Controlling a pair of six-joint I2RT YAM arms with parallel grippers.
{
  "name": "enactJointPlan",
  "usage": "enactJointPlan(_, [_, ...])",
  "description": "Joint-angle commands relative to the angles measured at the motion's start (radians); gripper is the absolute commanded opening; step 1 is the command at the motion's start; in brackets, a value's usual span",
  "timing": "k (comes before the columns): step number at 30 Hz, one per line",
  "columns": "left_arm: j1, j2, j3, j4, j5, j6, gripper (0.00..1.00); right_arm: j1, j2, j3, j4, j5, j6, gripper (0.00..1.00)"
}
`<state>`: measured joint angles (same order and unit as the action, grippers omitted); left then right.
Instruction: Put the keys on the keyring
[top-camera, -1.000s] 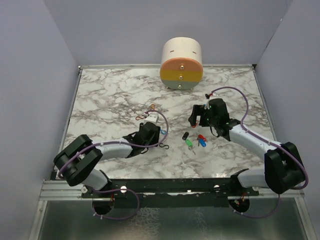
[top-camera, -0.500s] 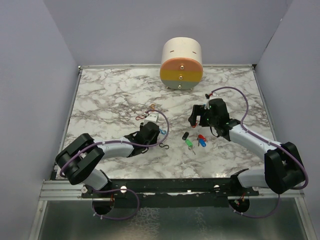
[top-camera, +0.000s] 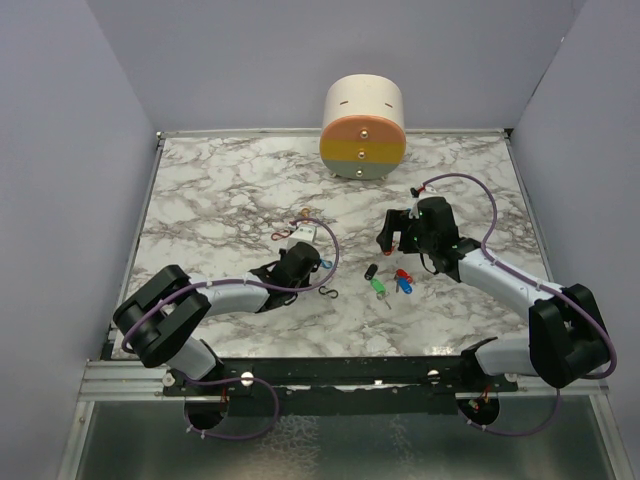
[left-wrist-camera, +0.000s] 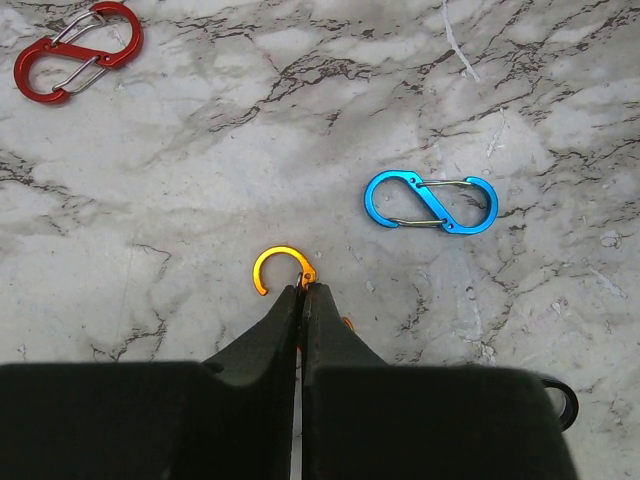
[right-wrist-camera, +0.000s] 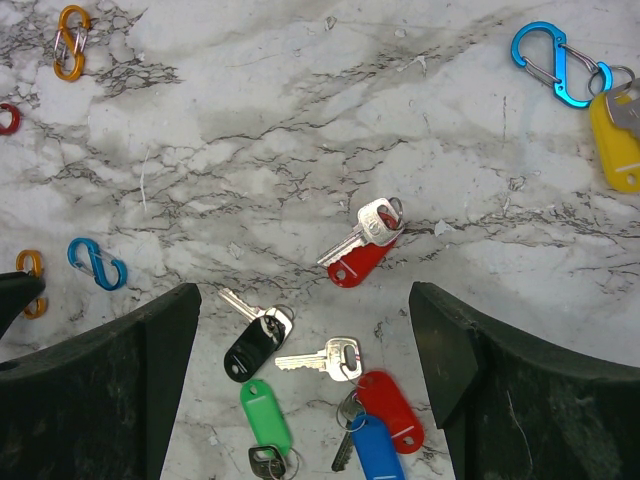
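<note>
Threading of keys judged barely begun.
Orange S-clip (left-wrist-camera: 272, 262) is pinched in the closed left claw (left-wrist-camera: 302, 298); right claw (right-wrist-camera: 305, 300) is held wide above loose keys (right-wrist-camera: 362, 240) on the bench (right-wrist-camera: 250, 120).

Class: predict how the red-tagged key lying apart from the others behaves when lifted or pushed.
The red-tagged key looks flat and thin, so probably light and unlikely to roll. Its tag and blade seem joined only by a ring, so lifting one part would likely leave the other dangling. On the smooth marble table it should slide when pushed.
</note>
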<state>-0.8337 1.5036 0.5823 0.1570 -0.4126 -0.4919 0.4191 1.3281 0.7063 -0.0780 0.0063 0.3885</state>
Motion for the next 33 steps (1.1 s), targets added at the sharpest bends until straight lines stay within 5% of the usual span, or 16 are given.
enactJointPlan(1, [-0.005,0.011,-0.009,-0.077,0.006,-0.003,0.0,-0.001,-0.007,0.021,0.001,0.001,-0.004,0.87])
enactJointPlan(16, [-0.007,-0.144,0.045,-0.089,-0.058,0.036,0.0,0.0,0.059,0.049,-0.022,0.039,-0.004,0.85])
enactJointPlan(33, [-0.011,-0.271,0.012,-0.026,-0.036,0.038,0.0,-0.014,0.246,0.129,-0.006,0.143,0.033,0.53])
